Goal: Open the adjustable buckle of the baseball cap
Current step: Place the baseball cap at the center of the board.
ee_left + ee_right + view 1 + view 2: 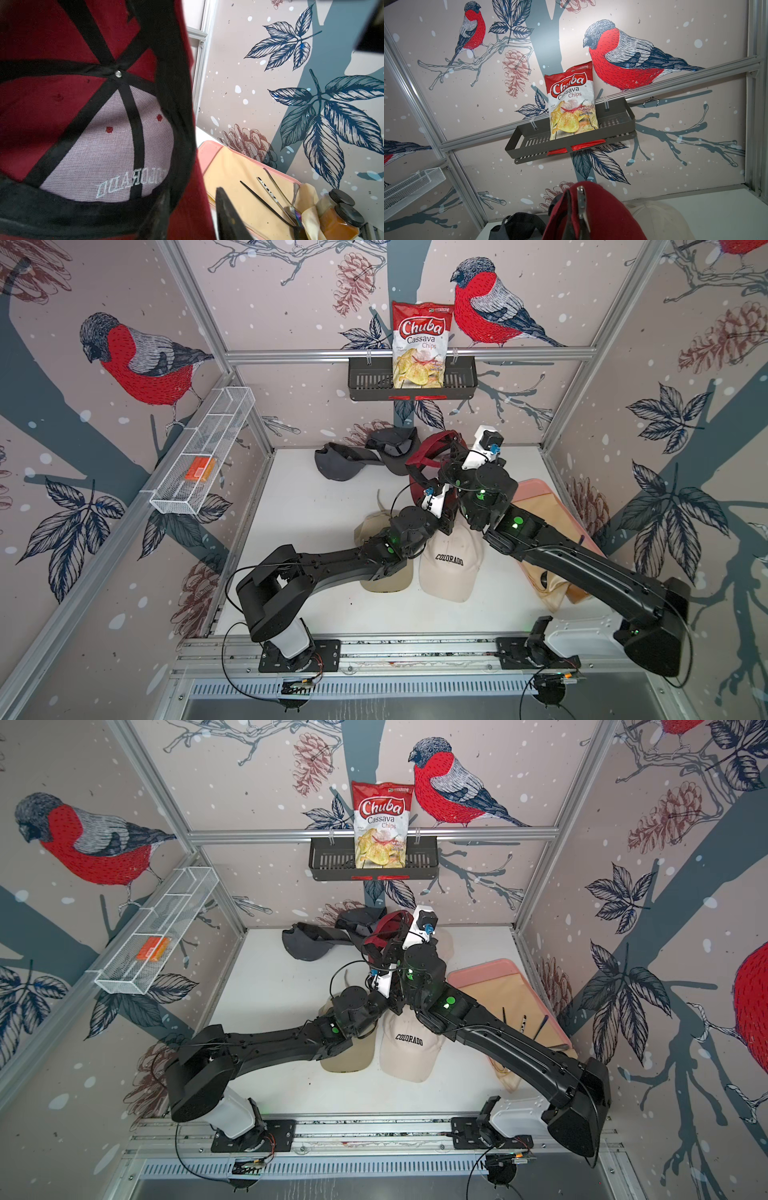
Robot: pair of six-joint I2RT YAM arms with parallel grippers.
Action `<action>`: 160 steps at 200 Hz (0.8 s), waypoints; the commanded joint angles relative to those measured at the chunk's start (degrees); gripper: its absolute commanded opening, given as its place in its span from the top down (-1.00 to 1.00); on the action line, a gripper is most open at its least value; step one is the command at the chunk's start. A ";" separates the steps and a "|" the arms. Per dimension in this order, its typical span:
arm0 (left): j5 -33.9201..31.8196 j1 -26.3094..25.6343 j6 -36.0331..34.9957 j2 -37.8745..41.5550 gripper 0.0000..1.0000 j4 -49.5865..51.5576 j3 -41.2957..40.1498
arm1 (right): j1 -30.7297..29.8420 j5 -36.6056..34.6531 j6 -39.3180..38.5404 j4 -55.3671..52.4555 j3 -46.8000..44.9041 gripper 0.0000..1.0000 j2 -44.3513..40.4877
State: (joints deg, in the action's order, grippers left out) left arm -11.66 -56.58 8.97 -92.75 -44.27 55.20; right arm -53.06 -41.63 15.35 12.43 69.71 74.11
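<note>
Right end effector [452, 460] clenches red cap [430, 445] aloft; left end effector [195, 216], hold unclear.

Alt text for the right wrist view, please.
A red cap looms close up in the foreground, its metal buckle showing. Behind it, a Chuba chips bag stands in a dark wall basket.

Dark red fabric baseball cap [62, 104] overfills left wrist view, cut off by 3 edges; strap buckle can't be made out. Left gripper [193, 199]: fingers run off btm edge, grip unclear. Beige cotton cap [369, 526] is partly hidden under left arm in both top views.
</note>
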 commanded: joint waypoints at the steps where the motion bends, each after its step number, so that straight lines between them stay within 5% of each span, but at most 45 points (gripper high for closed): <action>1: 0.95 0.54 1.05 -0.14 0.65 -1.17 0.70 | -0.27 -0.82 0.21 3.05 -0.23 1.00 -0.61; 28: 1.69 0.83 0.05 0.56 1.00 0.14 0.84 | -0.26 -0.53 -0.15 3.88 -1.07 1.00 -0.88; 102: 5.03 3.87 0.33 5.64 1.00 8.39 1.36 | 0.62 0.13 -3.46 5.65 -3.33 1.00 -2.04; 139: 11.50 8.22 1.38 9.88 1.00 19.10 1.66 | 2.23 6.46 -6.83 7.52 -6.82 0.18 -6.85; 160: 15.96 12.06 3.33 12.39 1.00 23.24 1.62 | 2.95 12.12 -8.78 8.58 -8.54 -0.10 -8.73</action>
State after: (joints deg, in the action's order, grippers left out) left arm -1.63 -47.66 9.89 -82.72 -26.89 56.34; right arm -50.59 -36.71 10.15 17.65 62.57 67.05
